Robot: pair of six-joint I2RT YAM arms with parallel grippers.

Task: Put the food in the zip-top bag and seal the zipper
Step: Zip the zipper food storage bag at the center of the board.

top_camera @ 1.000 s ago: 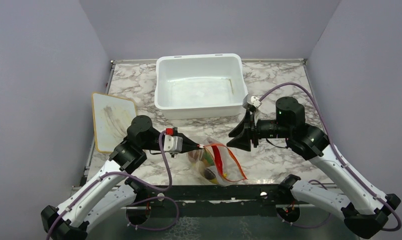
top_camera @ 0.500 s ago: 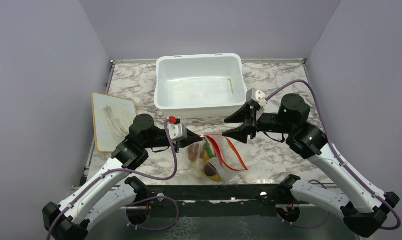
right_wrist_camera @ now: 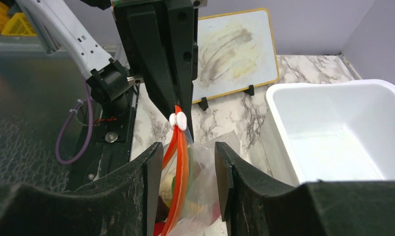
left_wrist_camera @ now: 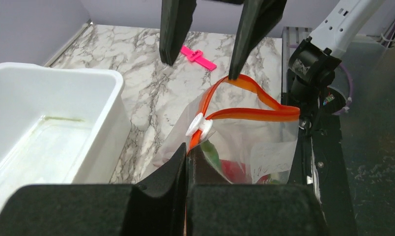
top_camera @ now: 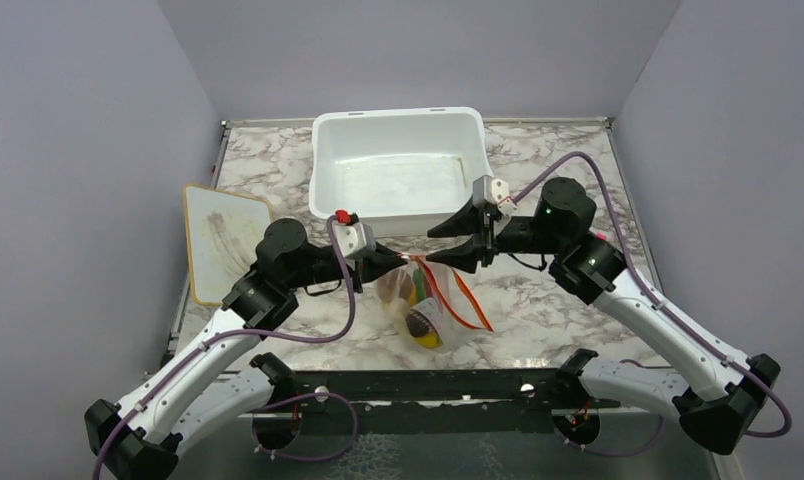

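Between the pressed-together jaws of the left gripper [left_wrist_camera: 188, 153] sits one end of the thin orange-red zipper strip [left_wrist_camera: 254, 114]. The jaws are clamped on it, with the strip's small white slider [left_wrist_camera: 199, 126] just beyond the fingertips. Facing it, the right gripper [right_wrist_camera: 187, 146] has its jaws apart, one black finger on each side of the same strip. Whether either finger touches the strip cannot be told.

From the strip hangs the clear, crinkly plastic zip-top bag [top_camera: 446, 318]. Its mouth gapes in a loop past the slider, and its lower end hangs in the air above the marble-patterned table [top_camera: 548, 300] close to the middle of the near edge. Small toy foods [top_camera: 419, 323] lie inside: a brown piece, something yellow, a green pod and something red show through the plastic.

Behind the bag, toward the far edge, stands a white rectangular plastic tub [top_camera: 398, 215]. A smeared white board with a yellow border [top_camera: 223, 245] is at the left edge. A small pink plastic piece [left_wrist_camera: 199, 56] lies on the table's right half.
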